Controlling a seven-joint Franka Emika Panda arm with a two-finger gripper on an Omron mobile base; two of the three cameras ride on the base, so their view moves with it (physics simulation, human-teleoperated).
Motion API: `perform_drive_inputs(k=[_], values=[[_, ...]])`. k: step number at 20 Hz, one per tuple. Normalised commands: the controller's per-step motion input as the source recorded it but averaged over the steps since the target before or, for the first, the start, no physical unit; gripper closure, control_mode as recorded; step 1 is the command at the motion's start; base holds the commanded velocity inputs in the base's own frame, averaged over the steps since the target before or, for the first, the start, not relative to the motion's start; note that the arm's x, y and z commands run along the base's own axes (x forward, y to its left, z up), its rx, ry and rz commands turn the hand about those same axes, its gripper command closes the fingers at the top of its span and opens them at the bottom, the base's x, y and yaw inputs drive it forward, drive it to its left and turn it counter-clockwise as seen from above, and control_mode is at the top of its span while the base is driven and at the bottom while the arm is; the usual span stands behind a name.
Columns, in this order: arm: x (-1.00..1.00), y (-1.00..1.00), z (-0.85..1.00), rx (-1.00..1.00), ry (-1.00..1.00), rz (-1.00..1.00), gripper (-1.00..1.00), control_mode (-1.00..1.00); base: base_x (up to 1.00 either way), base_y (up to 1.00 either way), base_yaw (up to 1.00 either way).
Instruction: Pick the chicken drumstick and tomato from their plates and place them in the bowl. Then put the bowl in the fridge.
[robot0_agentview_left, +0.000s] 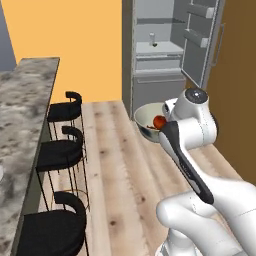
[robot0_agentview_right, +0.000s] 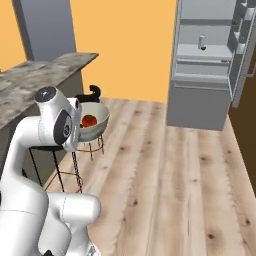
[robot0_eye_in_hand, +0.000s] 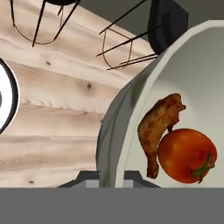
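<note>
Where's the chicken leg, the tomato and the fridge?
chicken leg (robot0_eye_in_hand: 158, 129), hand view, on its meaty middle.
tomato (robot0_eye_in_hand: 186, 154), hand view, on its round red skin.
fridge (robot0_agentview_right: 200, 102), right base view, on its grey lower front.

The arm hides part of the bowl (robot0_agentview_left: 146, 117); the fridge (robot0_agentview_right: 202, 65) runs off frame.

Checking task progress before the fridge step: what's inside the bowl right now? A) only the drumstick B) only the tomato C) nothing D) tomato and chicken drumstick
D: the hand view shows the chicken drumstick lying against the tomato inside the bowl, which the tool holds by its rim above the floor, with the fridge standing open ahead.
</note>
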Motion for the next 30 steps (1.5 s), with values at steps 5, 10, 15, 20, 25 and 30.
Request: perform_drive_inputs(k=[5, 10, 15, 20, 25, 30], values=[[0.0, 0.0, 0.0, 0.0, 0.0, 0.0, 1.0, 1.0, 0.63, -0.16, -0.13], [0.0, 0.0, 0.0, 0.0, 0.0, 0.0, 1.0, 1.0, 0.67, -0.2, -0.13], [0.0, 0.0, 0.0, 0.0, 0.0, 0.0, 1.0, 1.0, 0.79, -0.41, 0.0], [0.0, 0.0, 0.0, 0.0, 0.0, 0.0, 1.0, 1.0, 0.77, -0.48, 0.0], [0.0, 0.0, 0.0, 0.0, 0.0, 0.0, 1.0, 1.0, 0.71, -0.48, 0.0], [0.0, 0.0, 0.0, 0.0, 0.0, 0.0, 1.0, 1.0, 0.56, -0.34, -0.09]])
